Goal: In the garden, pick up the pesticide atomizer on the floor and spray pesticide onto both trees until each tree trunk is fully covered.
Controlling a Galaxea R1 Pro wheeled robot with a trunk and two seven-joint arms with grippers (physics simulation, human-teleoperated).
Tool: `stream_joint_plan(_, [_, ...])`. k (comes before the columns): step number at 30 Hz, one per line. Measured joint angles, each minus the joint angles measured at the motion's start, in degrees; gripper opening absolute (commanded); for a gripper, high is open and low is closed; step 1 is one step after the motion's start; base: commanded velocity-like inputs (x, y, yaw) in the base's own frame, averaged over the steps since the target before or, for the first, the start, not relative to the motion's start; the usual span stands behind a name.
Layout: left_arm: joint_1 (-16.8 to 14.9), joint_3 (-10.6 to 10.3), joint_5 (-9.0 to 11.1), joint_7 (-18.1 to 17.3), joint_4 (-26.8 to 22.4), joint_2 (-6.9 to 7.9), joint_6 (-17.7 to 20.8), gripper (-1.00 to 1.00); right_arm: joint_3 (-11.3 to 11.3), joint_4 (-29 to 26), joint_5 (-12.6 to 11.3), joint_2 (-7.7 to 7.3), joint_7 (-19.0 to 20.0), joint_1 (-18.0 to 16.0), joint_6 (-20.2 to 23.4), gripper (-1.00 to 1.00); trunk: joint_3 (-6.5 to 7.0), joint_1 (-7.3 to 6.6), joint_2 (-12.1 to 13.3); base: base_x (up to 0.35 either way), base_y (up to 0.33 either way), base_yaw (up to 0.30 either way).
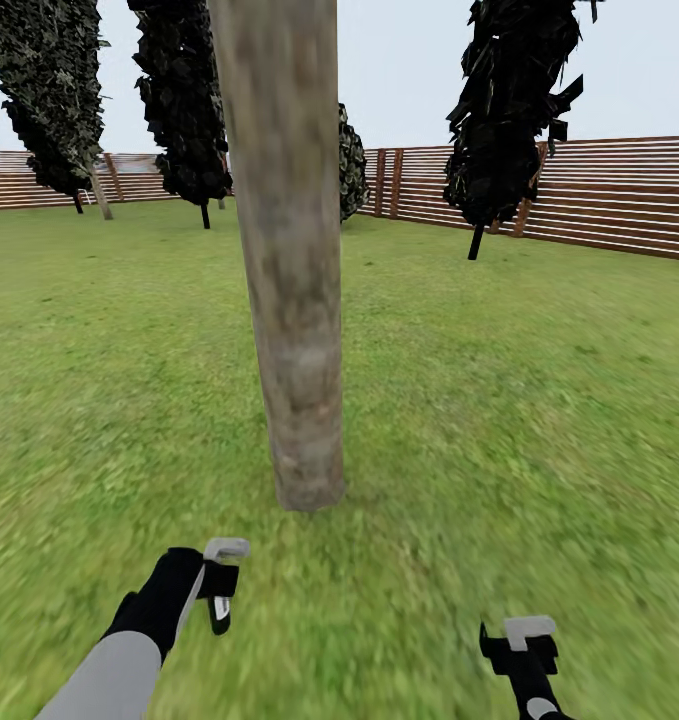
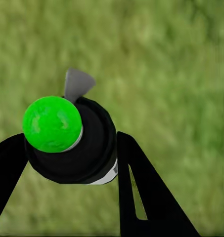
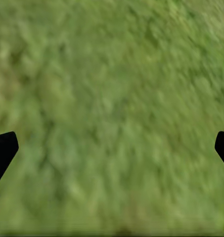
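Grass floor surrounds you, tree trunk at twelve o'clock. Your left pincer clamps the pesticide atomizer; your right pincer gapes wide, holding nothing.

Flat shadowless daylight, blurry grass

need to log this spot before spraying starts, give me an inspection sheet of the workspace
surface: green grass floor, blurry.
job's things: thick mottled tree trunk upright, close ahead; atomizer, black with green cap, between the left fingers.
clutter: nothing seen.
grippers: left gripper shut on the atomizer; right gripper open over grass, holding nothing.
cables: nothing seen.
surroundings: brown slat fence; dark thin-stemmed leafy trees farther back; pale sky.
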Motion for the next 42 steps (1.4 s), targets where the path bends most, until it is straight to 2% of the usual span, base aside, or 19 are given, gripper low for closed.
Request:
stream_joint_plan(1, [0.5, -0.2, -0.3, 0.2, -1.8, -0.48, 1.8, -1.00, 0.0, 0.2, -3.1, 0.51, 0.1, 2.2, -0.1, 1.00, -0.01, -0.03, 0.0, 0.296, -0.182, 0.000])
stream_joint_plan(10, [0.4, -0.1, -0.1, 0.2, -1.9, -0.56, 1.8, -1.00, 0.2, 0.2, -3.1, 0.60, 0.2, 2.3, 0.0, 1.00, 0.00, -0.03, 0.0, 0.257, -0.178, 0.000])
stream_joint_plan(11, [-3.3, 0.0, -0.6, -0.6, -1.1, 0.25, 4.1, -1.00, 0.2, 0.2, -3.1, 0.62, 0.3, 2.3, 0.1, 1.00, -0.01, 0.02, 0.0, 0.000, 0.000, 0.000])
stream_joint_plan(12, [-5.1, 0.1, 0.2, -0.7, -7.3, 0.31, 4.3, -1.00, 0.1, 0.2, -3.1, 0.62, 0.3, 2.3, 0.1, 1.00, 0.01, -0.01, 0.0, 0.000, 0.000, 0.000])
stream_joint_plan(13, [-4.9, 0.2, -0.2, -0.7, -9.2, 0.38, 4.2, -1.00, 0.2, 0.2, -3.1, 0.63, 0.3, 2.3, 0.1, 1.00, 0.01, -0.01, 0.0, 0.000, 0.000, 0.000])
stream_joint_plan(14, [-4.8, 0.2, 0.0, -0.7, -6.4, 0.46, 4.3, -1.00, 0.1, 0.2, -3.1, 0.63, 0.3, 2.3, 0.1, 1.00, -0.01, 0.01, 0.0, 0.000, 0.000, 0.000])
stream_joint_plan(20, [-5.0, 0.1, 0.0, -0.8, -6.3, 1.62, 4.2, -1.00, 0.1, 0.2, -3.0, 0.61, 0.3, 2.3, 0.0, 1.00, 0.18, 0.00, 0.0, 0.000, 0.000, 0.000])
stream_joint_plan(28, [-5.3, -0.2, -0.4, -0.6, -6.8, 1.66, 4.2, -1.00, 0.2, 0.2, -3.0, 0.62, 0.2, 2.3, 0.0, 1.00, 0.29, 0.00, 0.0, 0.005, -0.120, 0.000])
stream_joint_plan(37, [-5.4, -0.1, -0.4, -0.6, -9.8, 1.78, 4.3, -1.00, 0.2, 0.2, -3.0, 0.54, 0.3, 2.3, 0.0, 1.00, 0.29, 0.00, 0.0, -0.150, -0.056, 0.000])
stream_joint_plan(39, [-6.2, -0.1, -0.3, -0.6, -10.4, 1.65, 4.5, -1.00, 0.1, 0.2, -3.0, 0.54, 0.3, 2.3, 0.0, 1.00, 0.29, 0.00, 0.0, -0.004, -0.001, 0.000])
stream_joint_plan(40, [-7.9, -0.1, -0.4, -0.6, -10.5, 1.57, 5.9, -1.00, 0.1, 0.2, -3.0, 0.54, 0.3, 2.3, 0.0, 1.00, 0.30, 0.00, 0.0, 0.000, 0.000, 0.000])
stream_joint_plan(41, [-9.7, -0.1, -0.4, -0.7, -10.5, 1.72, 9.0, -1.00, 0.1, 0.2, -3.0, 0.54, 0.3, 2.3, 0.0, 1.00, 0.30, 0.00, 0.0, 0.000, 0.000, 0.000])
stream_joint_plan(42, [-10.3, -0.1, -0.4, -0.7, -10.5, 1.85, 10.2, -1.00, 0.2, 0.2, -3.0, 0.54, 0.3, 2.3, 0.0, 1.00, 0.29, 0.00, 0.0, 0.000, 0.000, 0.000])
